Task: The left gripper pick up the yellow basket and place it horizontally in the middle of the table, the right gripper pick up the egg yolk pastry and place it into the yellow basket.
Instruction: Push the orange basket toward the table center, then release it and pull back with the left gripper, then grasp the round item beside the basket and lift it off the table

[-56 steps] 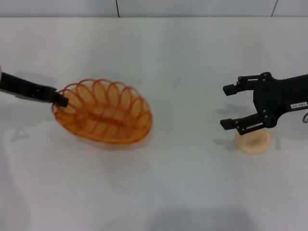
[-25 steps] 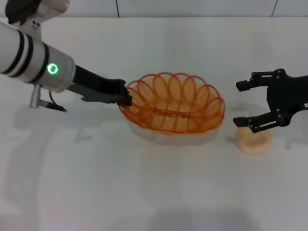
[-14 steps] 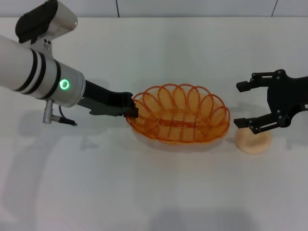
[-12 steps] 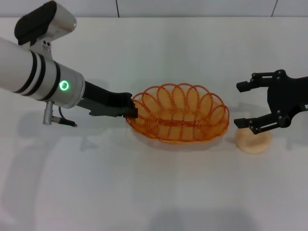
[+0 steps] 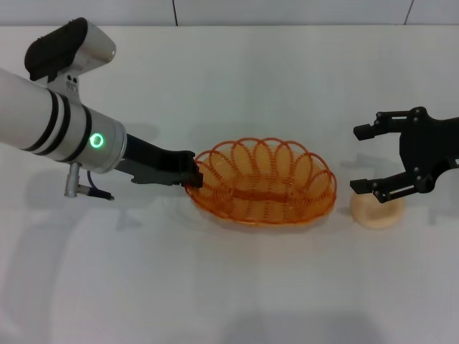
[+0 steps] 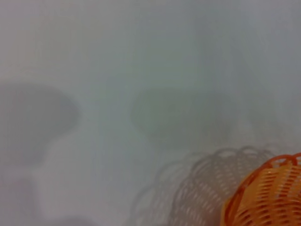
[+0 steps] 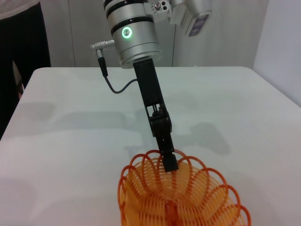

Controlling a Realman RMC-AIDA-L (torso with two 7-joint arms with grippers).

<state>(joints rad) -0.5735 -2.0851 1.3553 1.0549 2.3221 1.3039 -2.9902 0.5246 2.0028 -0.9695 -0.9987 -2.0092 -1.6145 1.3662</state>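
The yellow basket (image 5: 264,181) lies lengthwise near the middle of the white table (image 5: 237,287). My left gripper (image 5: 191,174) is shut on the basket's left rim; it also shows in the right wrist view (image 7: 169,161), pinching the rim of the basket (image 7: 183,197). A part of the basket shows in the left wrist view (image 6: 268,197). The egg yolk pastry (image 5: 378,210) sits on the table right of the basket. My right gripper (image 5: 363,159) is open, hovering just above and behind the pastry, not touching it.
The table's far edge (image 5: 229,26) meets a pale wall. A cable and plug (image 5: 79,190) hang under the left arm's silver segment. A dark-clothed figure (image 7: 21,52) stands beyond the table in the right wrist view.
The left gripper moved the basket from the left side rightward to the middle and a little toward me. The right gripper has stayed open over the pastry.
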